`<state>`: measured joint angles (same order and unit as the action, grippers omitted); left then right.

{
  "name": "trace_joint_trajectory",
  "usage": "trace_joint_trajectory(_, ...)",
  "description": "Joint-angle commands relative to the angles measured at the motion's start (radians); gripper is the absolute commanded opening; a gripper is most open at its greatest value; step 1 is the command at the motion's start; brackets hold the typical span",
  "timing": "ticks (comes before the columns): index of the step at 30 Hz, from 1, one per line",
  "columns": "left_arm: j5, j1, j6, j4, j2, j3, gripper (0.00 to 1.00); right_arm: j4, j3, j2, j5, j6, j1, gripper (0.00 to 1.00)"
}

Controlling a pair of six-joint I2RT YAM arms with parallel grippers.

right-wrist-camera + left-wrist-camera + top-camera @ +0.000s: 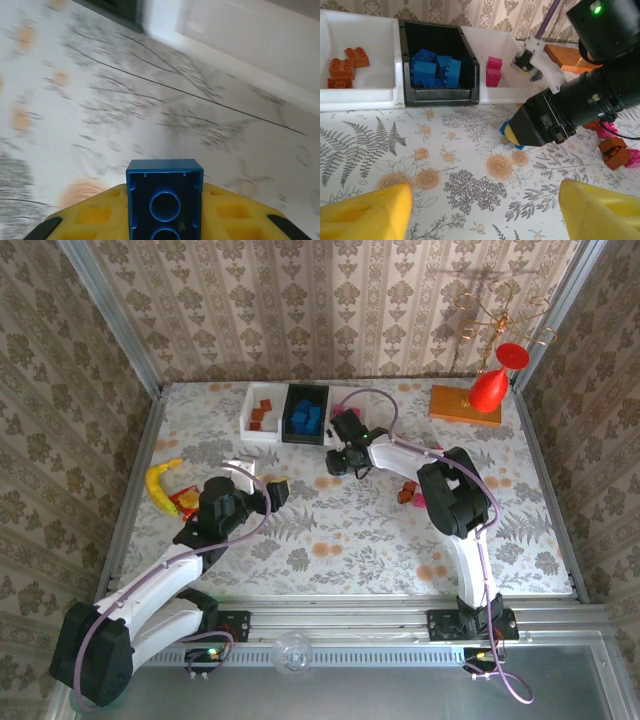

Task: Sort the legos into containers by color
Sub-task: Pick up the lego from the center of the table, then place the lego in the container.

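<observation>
Holding a small blue lego (165, 200) tight between its yellow pads (95, 216), the right end effector (514, 134) was closed on the brick and hung low over the worktop (470, 165), just in front of the containers. The brick was pinched by its flat sides, and its hollow underside faced the wrist camera. It looked hard, light and smooth. It would not squash, but it could slip or twist if the squeeze went loose, so the flat sides seemed the best place to hold it. The black bin (440, 97) in the middle had blue bricks (435, 67) in it, so that looked like the home for this one. The left white bin (360, 97) held orange-brown bricks (342, 67), and the right white bin (507, 92) held pink bricks (493, 71). The left end effector (485, 210) was wide open with nothing in it. A brown brick (615, 152) lay loose on the worktop.
</observation>
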<state>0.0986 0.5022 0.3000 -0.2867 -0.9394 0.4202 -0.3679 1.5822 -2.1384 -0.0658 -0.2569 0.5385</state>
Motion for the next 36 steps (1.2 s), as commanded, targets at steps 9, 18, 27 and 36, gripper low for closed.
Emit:
trace_joint_trajectory(9,-0.042,-0.008,0.03,0.036,0.023,0.002,0.78,0.18,0.285,-0.085,0.011,-0.156,0.006,0.29)
trace_joint_trajectory(18,-0.007,-0.009,0.027,0.021,0.015,0.002,0.78,0.165,0.629,-0.319,0.119,-0.184,0.002,0.3)
trace_joint_trajectory(27,0.033,-0.007,0.044,-0.008,-0.015,0.002,0.77,0.042,0.874,-0.441,0.142,-0.152,-0.003,0.41)
trace_joint_trajectory(36,0.125,0.021,0.03,-0.08,-0.071,0.009,0.78,0.052,0.665,-0.253,0.107,-0.06,-0.005,0.7)
